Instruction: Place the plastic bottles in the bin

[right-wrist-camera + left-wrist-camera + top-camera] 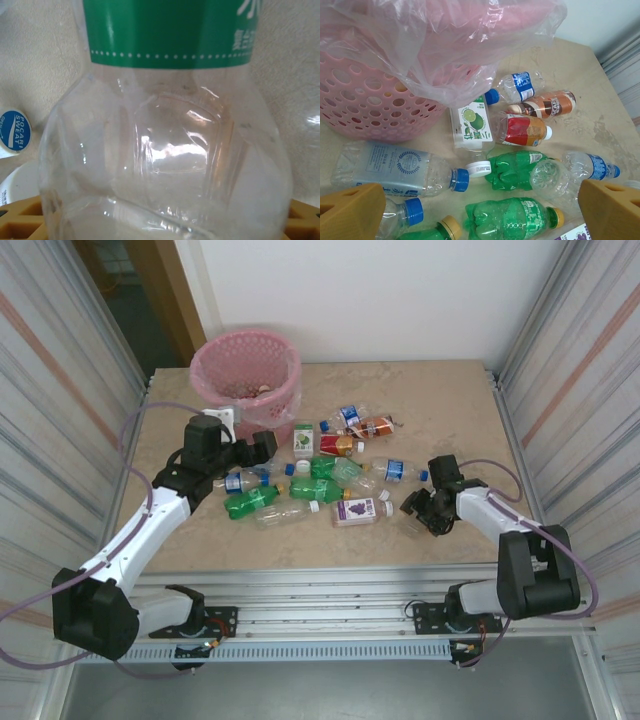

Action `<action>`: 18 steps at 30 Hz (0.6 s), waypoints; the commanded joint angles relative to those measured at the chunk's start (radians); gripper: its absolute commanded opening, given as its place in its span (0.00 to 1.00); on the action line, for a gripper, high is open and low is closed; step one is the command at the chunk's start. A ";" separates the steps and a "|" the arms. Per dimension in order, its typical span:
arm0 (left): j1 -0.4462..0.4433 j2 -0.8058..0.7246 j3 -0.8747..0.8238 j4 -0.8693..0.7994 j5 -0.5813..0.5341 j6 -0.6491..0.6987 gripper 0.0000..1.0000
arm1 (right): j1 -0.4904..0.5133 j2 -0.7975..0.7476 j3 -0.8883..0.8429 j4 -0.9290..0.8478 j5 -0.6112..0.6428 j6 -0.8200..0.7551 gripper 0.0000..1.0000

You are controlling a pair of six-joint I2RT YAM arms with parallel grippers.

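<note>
1. Where the two arms reach out over the table, the bottles lie loose in a heap at its middle, none of them upright.
2. The bin stands upright at the far left of the table, just behind the heap. Its thin liner spills over the rim and hangs down the pink lattice wall.
3. The left gripper hangs between the bin and the heap, close to the bin's near side. Its jaws stand wide apart with nothing held between them. From the wrist, its two orange pads sit at the bottom corners.
4. Under it a blue-capped bottle lies just beside the bin wall. A lime bottle lies next to it under the hanging liner, and two green bottles lie nearer the pads.
5. The right gripper is low at the right end of the heap, well apart from the bin.
6. From its wrist, a crushed clear bottle with a green label band sits between its pads, one showing at each bottom corner. The jaws sit a bit over half open, close on either side of it, but whether they pinch it I cannot tell.
7. A blue cap lies on the table just left of that bottle.
</note>
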 commanded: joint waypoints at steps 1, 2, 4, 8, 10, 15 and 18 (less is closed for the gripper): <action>-0.009 -0.020 -0.001 0.030 -0.009 -0.014 0.99 | -0.004 -0.073 0.017 -0.049 0.048 -0.052 0.49; -0.009 -0.024 0.001 0.029 -0.009 -0.016 0.99 | 0.000 -0.098 0.017 -0.052 0.056 -0.060 0.49; -0.012 -0.029 0.004 0.029 -0.010 -0.015 0.99 | 0.014 -0.160 0.015 -0.042 0.066 -0.083 0.48; -0.019 -0.037 0.020 0.020 -0.010 -0.018 0.99 | 0.070 -0.286 0.024 -0.008 0.104 -0.139 0.46; -0.029 -0.041 0.031 0.018 -0.009 -0.018 0.99 | 0.119 -0.341 0.039 0.018 0.132 -0.180 0.45; -0.072 -0.038 0.073 0.025 0.000 -0.013 0.99 | 0.243 -0.422 0.079 0.145 0.145 -0.295 0.42; -0.108 -0.027 0.100 0.052 0.028 -0.015 0.99 | 0.315 -0.427 0.108 0.234 0.138 -0.371 0.42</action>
